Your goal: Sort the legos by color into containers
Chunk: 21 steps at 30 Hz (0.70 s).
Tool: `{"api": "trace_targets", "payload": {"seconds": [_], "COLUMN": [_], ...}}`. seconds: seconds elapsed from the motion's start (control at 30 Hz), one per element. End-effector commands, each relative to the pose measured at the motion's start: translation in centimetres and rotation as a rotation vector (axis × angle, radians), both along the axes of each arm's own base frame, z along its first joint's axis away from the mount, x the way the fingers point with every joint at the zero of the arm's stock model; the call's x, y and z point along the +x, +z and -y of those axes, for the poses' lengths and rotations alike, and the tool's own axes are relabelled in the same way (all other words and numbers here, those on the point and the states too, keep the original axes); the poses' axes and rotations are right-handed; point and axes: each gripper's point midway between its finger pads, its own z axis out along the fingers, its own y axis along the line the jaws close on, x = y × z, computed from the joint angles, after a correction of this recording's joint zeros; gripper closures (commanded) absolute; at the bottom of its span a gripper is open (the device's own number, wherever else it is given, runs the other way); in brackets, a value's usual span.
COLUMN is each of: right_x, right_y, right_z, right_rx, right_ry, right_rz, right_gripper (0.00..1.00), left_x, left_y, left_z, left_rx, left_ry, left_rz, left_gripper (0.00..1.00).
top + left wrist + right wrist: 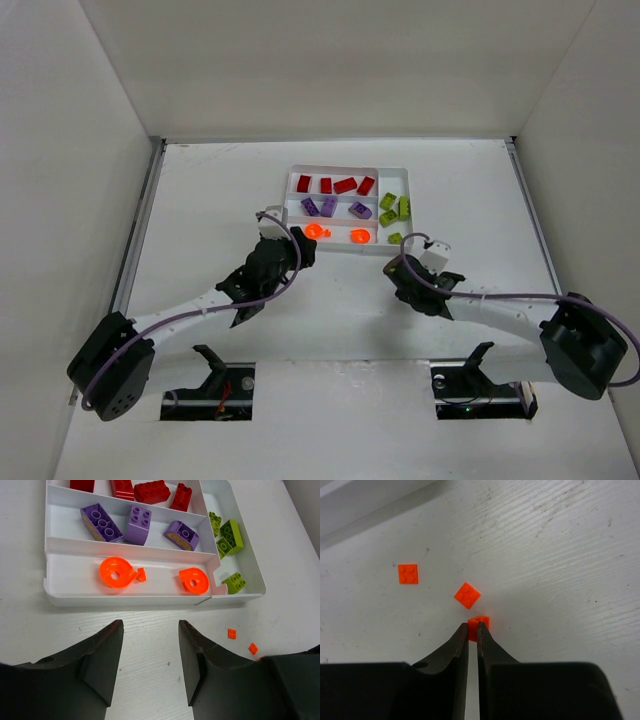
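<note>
The white worktop carries a tray just beyond the left claw, which is spread. Near the tray's near right corner, the right claw is pinching an orange brick, with two loose orange bricks beside it.

R gripper tips nearly together, pinching orange piece; near orange plate just ahead, left orange plate farther off, on table.
</note>
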Motion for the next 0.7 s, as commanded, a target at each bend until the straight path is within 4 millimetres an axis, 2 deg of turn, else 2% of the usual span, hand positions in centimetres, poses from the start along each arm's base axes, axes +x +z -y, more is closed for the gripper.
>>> {"api": "trace_targets", "payload": {"seconds": [0.0,0.07,0.13,0.23,0.33,0.4,0.5,0.67], "right_x": [1.3,1.5,2.8,5.6,8.7,11.3,13.8,16.3], "right_y": [2.6,4.1,6.5,10.1,12.2,12.6,12.3,10.7], "right_z": [-0.6,-1.5,-3.2,-6.8,-10.6,-12.2,-14.6,-17.2], "right_rx": [0.000,0.022,0.054,0.116,0.164,0.191,0.233,0.239], "right_ry": [-0.019,0.001,0.035,0.107,0.170,0.166,0.180,0.191], "right_rz": [0.070,0.093,0.140,0.234,0.306,0.339,0.347,0.327], "right_gripper": [0.88,0.88,0.88,0.88,0.87,0.87,0.86,0.81], "left_x": [0.2,0.4,0.4,0.5,0.6,0.7,0.8,0.6], "left_y": [1.7,1.4,1.3,1.0,0.8,0.8,0.5,0.6], "left_z": [0.1,0.0,0.1,0.0,-0.5,-0.8,-0.9,-0.4], "left_rx": [-0.068,-0.068,-0.081,-0.083,-0.090,-0.091,-0.085,-0.065], "left_ry": [0.005,0.010,0.012,0.022,0.035,0.046,0.051,0.040], "left_rz": [0.045,0.042,0.032,0.032,0.026,0.030,0.028,0.036], "left_gripper": [0.55,0.56,0.56,0.57,0.57,0.57,0.60,0.64]}}
